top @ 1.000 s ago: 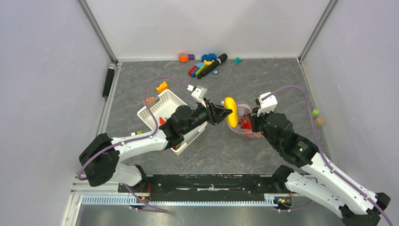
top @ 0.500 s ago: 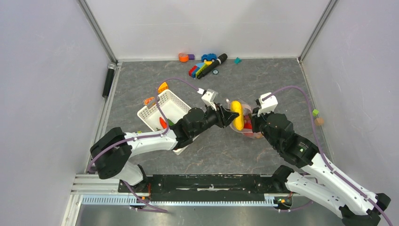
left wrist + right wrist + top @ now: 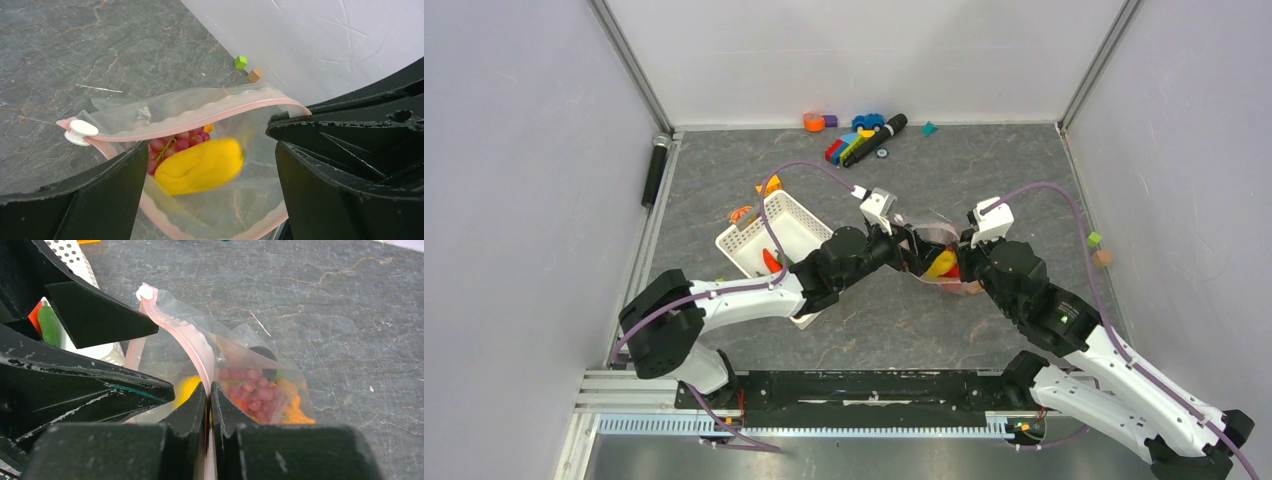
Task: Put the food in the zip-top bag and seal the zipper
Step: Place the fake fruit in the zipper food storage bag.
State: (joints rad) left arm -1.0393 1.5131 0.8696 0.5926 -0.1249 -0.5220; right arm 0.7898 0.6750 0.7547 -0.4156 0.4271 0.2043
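**A:** How do the left jaws stand?

**B:** Spread wide, gripping nothing. They straddle the open mouth of the zip-top bag (image 3: 165, 112), one finger on each side. The yellow mango (image 3: 200, 167) lies between them, within the mouth and a little blurred.

**A:** And the right jaws?

**B:** Pinched tight on the zipper (image 3: 182, 335). They hold that edge of the mouth up off the worktop (image 3: 984, 170). The white slider (image 3: 80, 132) sits at the strip's far end.

**A:** What else is in the bag?

**B:** Red-purple grapes (image 3: 175, 145) rest against the mango. Some orange pieces (image 3: 292, 400) lie deeper in; I cannot tell what they are.

**A:** Anything crowding the mouth?

**B:** The two sets of jaws are close together there. In the right wrist view the left fingers (image 3: 100, 315) loom just beside the pinched strip. From above, the left wrist hides part of the bag's left side.

**A:** And farther out?

**B:** The white slotted basket (image 3: 774, 225) is just left of the bag, and the left arm (image 3: 744, 295) crosses its near corner. A red piece (image 3: 770, 262) and a green piece (image 3: 49, 325) lie in it. More orange bits (image 3: 741, 213) sit by its far side. A green cube (image 3: 241, 61) and a brown cube (image 3: 254, 75) lie near the right wall, well apart from the bag. Coloured blocks and a toy car (image 3: 854, 145) are clustered at the far wall. A black cylinder (image 3: 656, 170) rests along the left rail.
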